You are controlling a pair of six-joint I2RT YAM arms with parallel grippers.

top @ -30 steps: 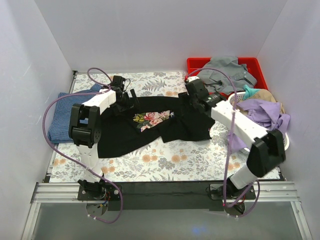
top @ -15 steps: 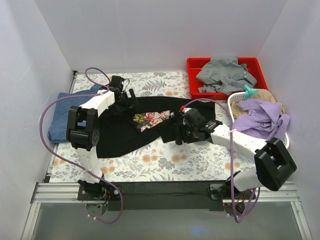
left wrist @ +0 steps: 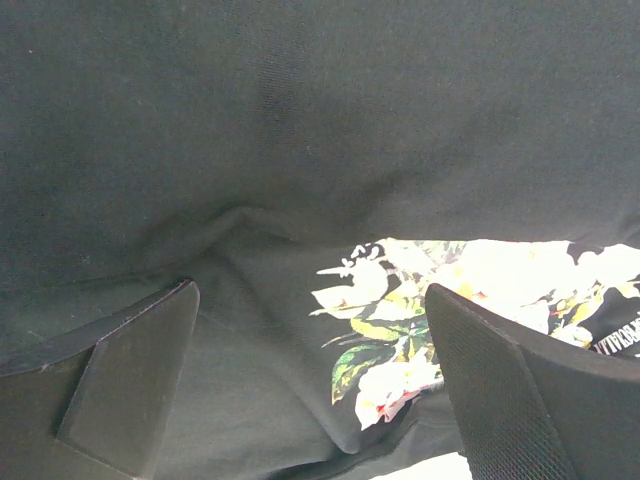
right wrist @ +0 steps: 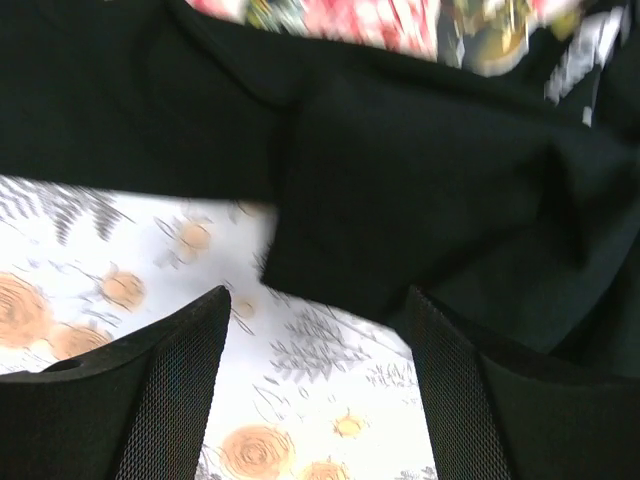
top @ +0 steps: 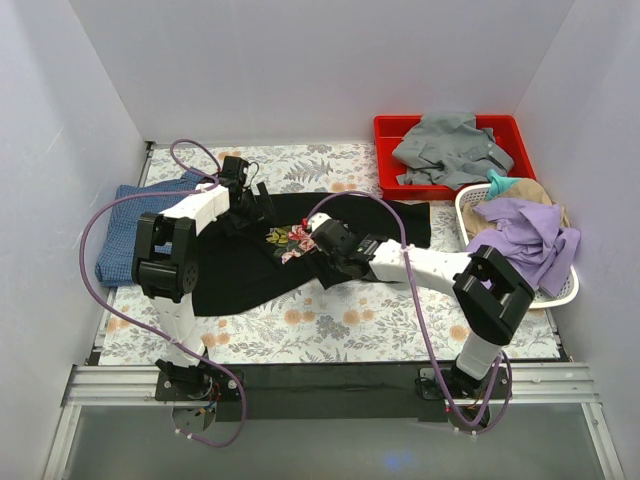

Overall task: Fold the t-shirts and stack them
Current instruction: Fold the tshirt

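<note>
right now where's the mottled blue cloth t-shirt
Top view: the mottled blue t-shirt lies on the floral table, far left, beside the left arm, left of the black rose-print t-shirt.

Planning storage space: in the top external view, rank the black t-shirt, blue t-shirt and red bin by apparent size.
Largest: black t-shirt. Then red bin and blue t-shirt, which look about alike; the blue one is partly hidden.

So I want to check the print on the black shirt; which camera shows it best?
The left wrist view: the rose print lies close up between the fingers, though washed out. The top external view shows it small; the right wrist view catches only a blurred strip.
</note>
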